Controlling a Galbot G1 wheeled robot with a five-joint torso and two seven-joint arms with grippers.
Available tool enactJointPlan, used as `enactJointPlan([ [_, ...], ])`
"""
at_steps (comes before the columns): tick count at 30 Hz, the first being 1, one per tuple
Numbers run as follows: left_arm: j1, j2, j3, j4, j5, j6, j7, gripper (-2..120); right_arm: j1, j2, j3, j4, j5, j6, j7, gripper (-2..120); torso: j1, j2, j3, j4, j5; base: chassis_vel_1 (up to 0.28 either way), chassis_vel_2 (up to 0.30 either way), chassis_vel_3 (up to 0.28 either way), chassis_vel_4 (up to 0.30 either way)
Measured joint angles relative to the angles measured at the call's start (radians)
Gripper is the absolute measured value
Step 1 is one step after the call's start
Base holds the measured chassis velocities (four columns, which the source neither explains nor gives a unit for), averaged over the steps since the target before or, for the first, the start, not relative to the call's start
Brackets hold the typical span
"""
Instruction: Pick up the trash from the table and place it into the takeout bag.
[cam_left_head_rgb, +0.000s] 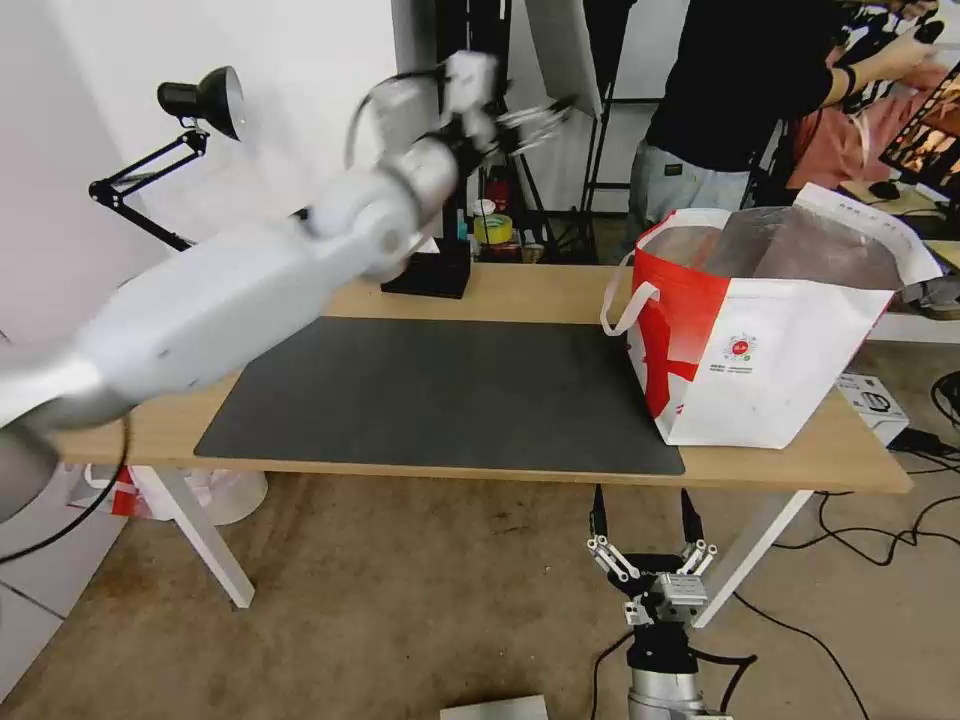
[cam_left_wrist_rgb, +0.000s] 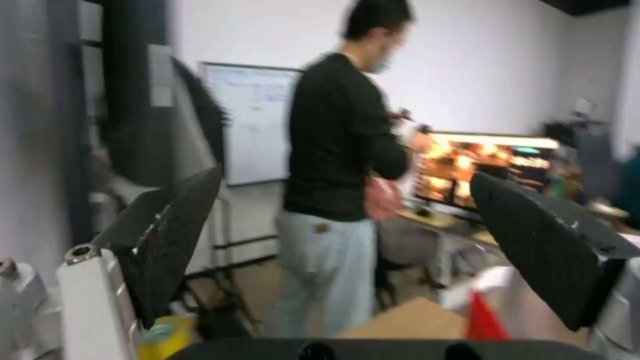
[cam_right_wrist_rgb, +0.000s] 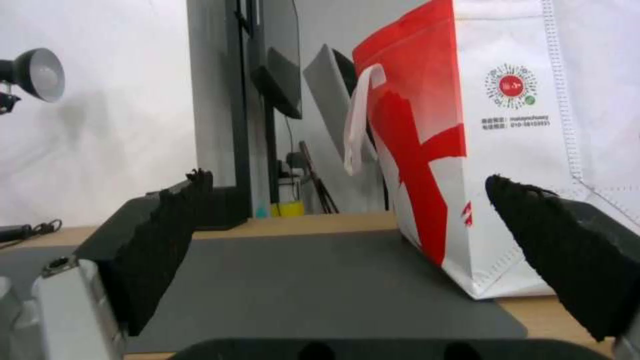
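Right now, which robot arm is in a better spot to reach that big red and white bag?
Probably the right. The right gripper hangs open just below the table edge, near the takeout bag. The left gripper, also open, is raised high over the table's far side, farther from the bag.

Table (cam_left_head_rgb: 520, 290) bears mat (cam_left_head_rgb: 440, 395), takeout bag (cam_left_head_rgb: 760, 340).

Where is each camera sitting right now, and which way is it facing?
Head view: high on the robot, looking down at the table, grey mat and takeout bag; the raised left gripper and low right gripper show.
Left wrist view: held high, facing the room, between the left gripper's open fingers.
Right wrist view: at table edge height, facing the mat and bag between open fingers.
Shared: the bag appears in all three.
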Motion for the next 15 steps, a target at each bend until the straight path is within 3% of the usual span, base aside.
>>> enactJointPlan([
  [3,0.158,0.083,-0.12,-0.071,0.051,-0.039,-0.046,100,0.0,0.0,0.0,0.0,0.0,0.0,0.0,100,0.0,0.0,0.0,0.0001,-0.0004,0.0,0.0,0.0,0.0],
  [5,0.174,0.091,-0.132,-0.079,0.055,-0.04,-0.051,100,0.0,0.0,0.0,0.0,0.0,0.0,0.0,100,0.0,0.0,0.0,0.0001,-0.0005,0.0,0.0,0.0,0.0],
  [8,0.412,0.202,-0.34,-0.227,0.143,-0.034,-0.096,100,0.0,0.0,0.0,0.0,0.0,0.0,0.0,100,0.0,0.0,0.0,-0.0002,0.0,0.0,0.0,0.0,0.0],
  [9,0.412,0.202,-0.34,-0.227,0.143,-0.034,-0.096,100,0.0,0.0,0.0,0.0,0.0,0.0,0.0,100,0.0,0.0,0.0,-0.0002,0.0,0.0,0.0,0.0,0.0],
  [10,0.476,0.223,-0.404,-0.259,0.163,-0.031,-0.101,100,0.0,0.0,0.0,0.0,0.0,0.0,0.0,100,0.0,0.0,0.0,-0.0003,0.0,0.0,0.0,0.0,0.0],
  [11,0.64,0.264,-0.542,-0.325,0.217,-0.025,-0.102,100,0.0,0.0,0.0,0.0,0.0,0.0,0.0,100,0.0,0.0,0.0,0.0003,0.0004,0.0,0.0,0.0,0.0],
  [12,0.738,0.282,-0.609,-0.36,0.248,-0.024,-0.097,100,0.0,0.0,0.0,0.0,0.0,0.0,0.0,100,0.0,0.0,0.0,0.0007,0.0,0.0,0.0,0.0,0.0],
  [13,0.738,0.282,-0.609,-0.36,0.248,-0.024,-0.097,100,0.0,0.0,0.0,0.0,0.0,0.0,0.0,100,0.0,0.0,0.0,0.0007,0.0,0.0,0.0,0.0,0.0],
  [15,0.96,0.313,-0.718,-0.438,0.334,-0.029,-0.09,100,0.0,0.0,0.0,0.0,0.0,0.0,0.0,100,0.0,0.0,0.0,0.0011,0.0,0.0,0.0,0.0,0.0],
])
